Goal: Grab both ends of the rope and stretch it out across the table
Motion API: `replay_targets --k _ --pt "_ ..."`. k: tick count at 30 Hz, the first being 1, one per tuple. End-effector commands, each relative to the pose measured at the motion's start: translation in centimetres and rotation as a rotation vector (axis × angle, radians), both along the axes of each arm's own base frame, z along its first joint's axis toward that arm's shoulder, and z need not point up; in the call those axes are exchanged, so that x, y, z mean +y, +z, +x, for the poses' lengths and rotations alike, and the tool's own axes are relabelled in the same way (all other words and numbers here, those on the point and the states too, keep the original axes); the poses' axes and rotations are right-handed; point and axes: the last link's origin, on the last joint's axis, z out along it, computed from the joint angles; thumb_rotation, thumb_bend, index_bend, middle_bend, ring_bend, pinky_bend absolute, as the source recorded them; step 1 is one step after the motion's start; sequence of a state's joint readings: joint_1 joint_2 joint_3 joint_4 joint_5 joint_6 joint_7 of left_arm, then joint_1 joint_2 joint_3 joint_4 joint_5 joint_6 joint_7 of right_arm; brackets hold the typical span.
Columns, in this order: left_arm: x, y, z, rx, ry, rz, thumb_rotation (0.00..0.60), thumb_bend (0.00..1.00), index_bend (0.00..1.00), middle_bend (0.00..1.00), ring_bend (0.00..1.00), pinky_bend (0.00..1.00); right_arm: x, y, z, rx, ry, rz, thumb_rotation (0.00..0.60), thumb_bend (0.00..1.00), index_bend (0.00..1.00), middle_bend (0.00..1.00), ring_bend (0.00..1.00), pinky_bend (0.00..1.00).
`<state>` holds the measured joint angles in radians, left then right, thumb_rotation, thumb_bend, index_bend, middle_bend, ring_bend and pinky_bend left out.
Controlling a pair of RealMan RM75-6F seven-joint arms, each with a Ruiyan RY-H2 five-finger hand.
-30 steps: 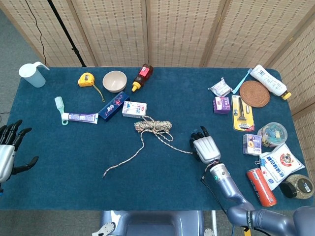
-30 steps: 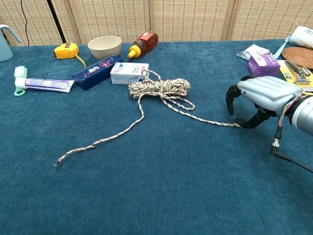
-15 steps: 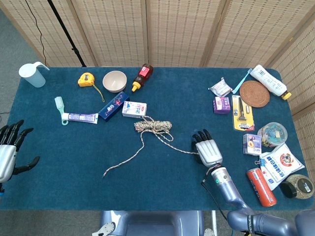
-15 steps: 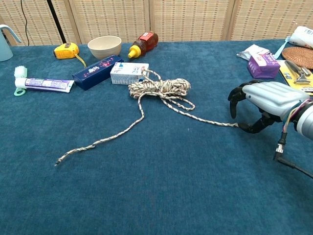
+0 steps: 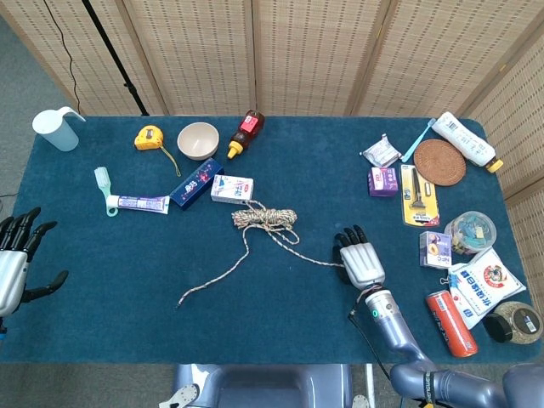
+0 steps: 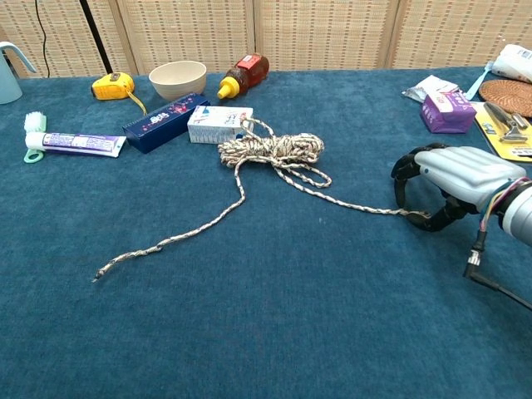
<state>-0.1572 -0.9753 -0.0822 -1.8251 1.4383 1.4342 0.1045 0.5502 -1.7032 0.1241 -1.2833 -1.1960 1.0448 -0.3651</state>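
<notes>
Currently, speckled braided rope (image 6: pixel 274 154) lies mid-table: bundle of coils toward far edge, one tail trailed toward near-left edge, other toward right hand (image 6: pixel 453 179), whose curled fingers are placed at that tip; firm grasp cannot be confirmed. Left hand (image 5: pixel 12 263) is spread, nothing held, at left edge. Rope judged light, limp, snag-prone; best pinched at the ends.

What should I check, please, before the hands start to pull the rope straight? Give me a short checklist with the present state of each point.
1. Right hand at the rope's right end: ok, fingers curl down over it.
2. Right end truly pinched: cannot tell; the contact is hidden.
3. Left hand at the left end: not ok, it is open at the table's left edge, far away.
4. Rope uncoiled: not ok, a bundle lies beside the small white box.
5. Cloth around the loose left end is bare: ok.
</notes>
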Motion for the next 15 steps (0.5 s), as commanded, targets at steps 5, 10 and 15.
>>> replay_targets --k 5,10,15 --pt "-0.07 0.14 -0.05 0.001 0.001 0.004 0.507 0.23 0.18 0.00 0.00 0.00 -0.13 -0.21 -0.19 -0.001 -0.008 -0.001 0.600 0.44 0.49 0.22 0.10 0.00" --pt "-0.14 0.19 -0.09 0.002 0.004 0.005 0.506 0.23 0.18 0.00 0.00 0.00 -0.28 -0.31 -0.39 -0.003 -0.015 -0.003 0.600 0.44 0.50 0.23 0.11 0.00" --pt "-0.14 0.23 -0.06 0.002 0.003 0.007 0.508 0.23 0.18 0.00 0.00 0.00 -0.33 -0.38 -0.59 -0.005 -0.021 -0.005 0.600 0.45 0.52 0.25 0.12 0.00"
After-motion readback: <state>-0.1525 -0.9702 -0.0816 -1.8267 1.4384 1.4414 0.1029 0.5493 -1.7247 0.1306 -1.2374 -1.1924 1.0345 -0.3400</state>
